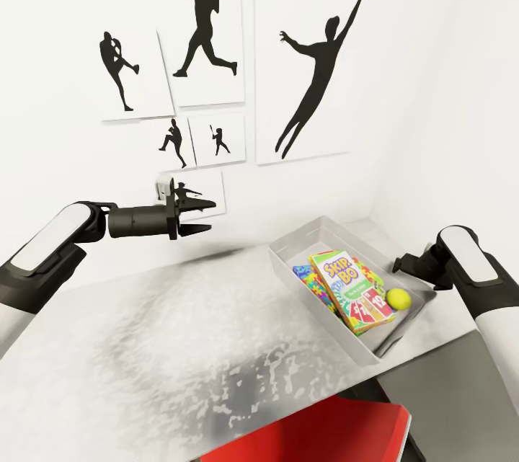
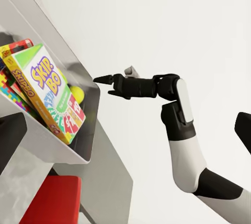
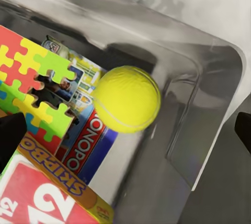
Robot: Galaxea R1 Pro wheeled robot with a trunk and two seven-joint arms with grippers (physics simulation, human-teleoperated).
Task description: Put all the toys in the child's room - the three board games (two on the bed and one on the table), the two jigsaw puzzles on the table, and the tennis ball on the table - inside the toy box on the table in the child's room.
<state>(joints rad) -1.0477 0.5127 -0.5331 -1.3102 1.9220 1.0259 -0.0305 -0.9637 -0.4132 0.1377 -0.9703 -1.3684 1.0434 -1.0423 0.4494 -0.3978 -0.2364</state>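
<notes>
The light-grey toy box (image 1: 324,325) sits on the white table (image 1: 180,332) at its right end. Inside lie the Skip-Bo board game (image 1: 344,287), a jigsaw puzzle (image 1: 308,280) beside it, and the tennis ball (image 1: 398,298) in the right corner. In the right wrist view the ball (image 3: 126,98) rests over a blue Monopoly box (image 3: 86,143) and a puzzle square (image 3: 36,90). My right gripper (image 2: 104,86) hangs open and empty just above the box's right rim. My left gripper (image 1: 210,216) is open and empty, high over the table's back left.
A red chair (image 1: 317,433) is tucked under the table's near edge. The white wall with black silhouette pictures (image 1: 317,80) stands close behind the table, and a side wall closes in on the right.
</notes>
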